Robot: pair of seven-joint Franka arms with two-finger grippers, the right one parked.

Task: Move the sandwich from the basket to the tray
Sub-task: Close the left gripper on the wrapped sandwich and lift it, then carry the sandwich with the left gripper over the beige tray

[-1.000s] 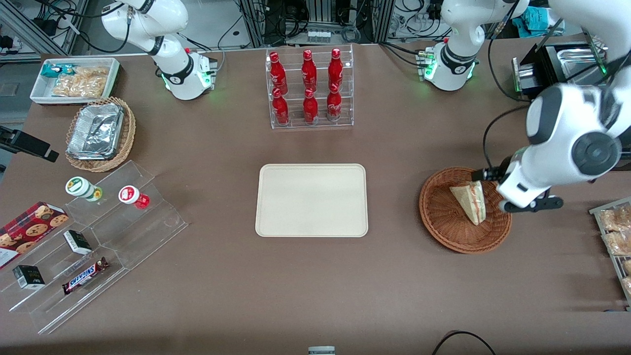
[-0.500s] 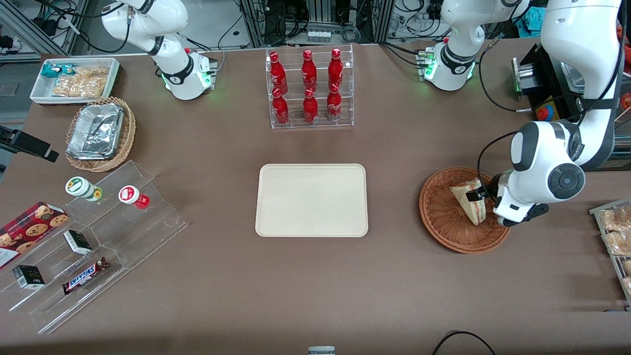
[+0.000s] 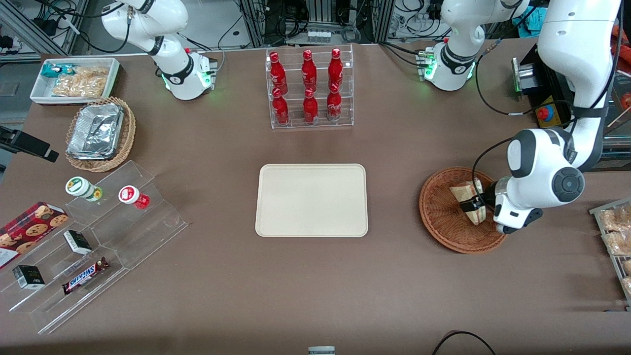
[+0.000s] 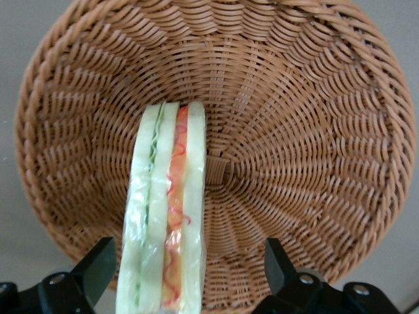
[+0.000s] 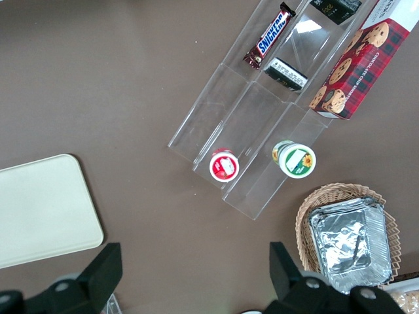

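Observation:
The sandwich [image 3: 467, 196], a wedge of pale bread with red and green filling, stands on its edge in the reddish-brown wicker basket [image 3: 443, 222] toward the working arm's end of the table. In the left wrist view the sandwich [image 4: 167, 209] lies between my open fingers, close to one black fingertip [image 4: 98, 265]; the basket [image 4: 294, 131] fills that view. My left gripper [image 3: 472, 203] is above the basket, open over the sandwich. The cream-beige tray [image 3: 311, 199] lies flat at the table's middle and also shows in the right wrist view [image 5: 39, 209].
A clear rack of red bottles [image 3: 309, 88] stands farther from the camera than the tray. A tan basket of foil containers [image 3: 98, 133], a white snack bin [image 3: 74, 79] and a clear stepped shelf with small goods [image 3: 88, 236] lie toward the parked arm's end. A rack of snacks [image 3: 616, 236] sits beside the basket.
My left gripper has come down over the basket, and its fingers are now above the sandwich. The sandwich has not moved.

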